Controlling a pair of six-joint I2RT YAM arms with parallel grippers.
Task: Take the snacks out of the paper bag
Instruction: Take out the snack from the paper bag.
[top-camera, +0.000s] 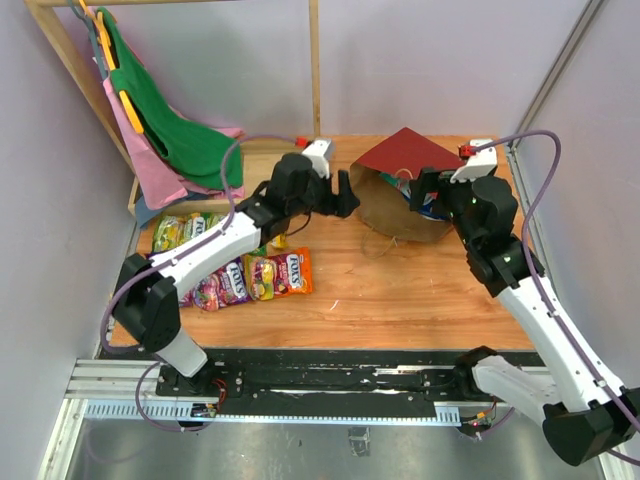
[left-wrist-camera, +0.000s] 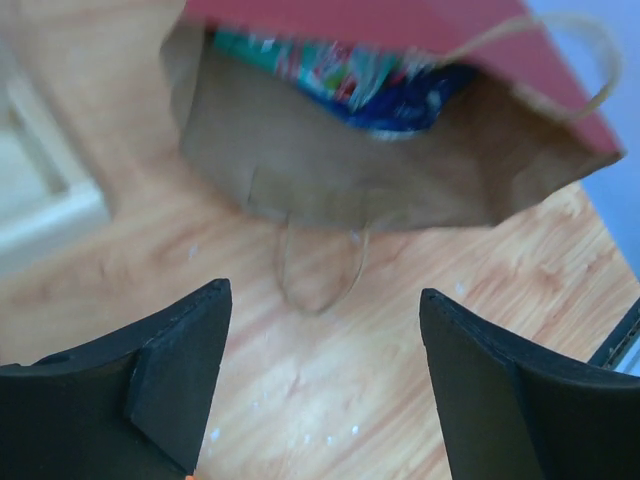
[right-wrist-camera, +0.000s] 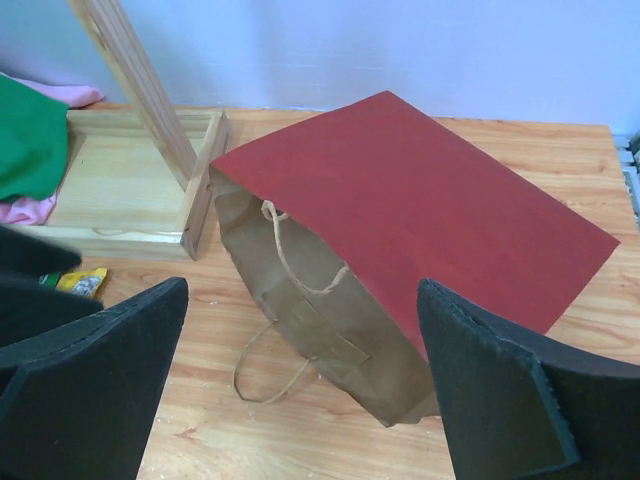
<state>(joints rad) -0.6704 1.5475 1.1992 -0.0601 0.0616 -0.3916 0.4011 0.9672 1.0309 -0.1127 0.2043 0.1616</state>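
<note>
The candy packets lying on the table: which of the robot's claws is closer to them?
Left. The left gripper hangs open between the candy packets and the paper bag's mouth; the right gripper hovers open over the bag, on its far side from the packets.

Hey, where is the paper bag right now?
In the top view the paper bag lies on its side, right of centre on the table, between the left gripper and the right gripper.
</note>
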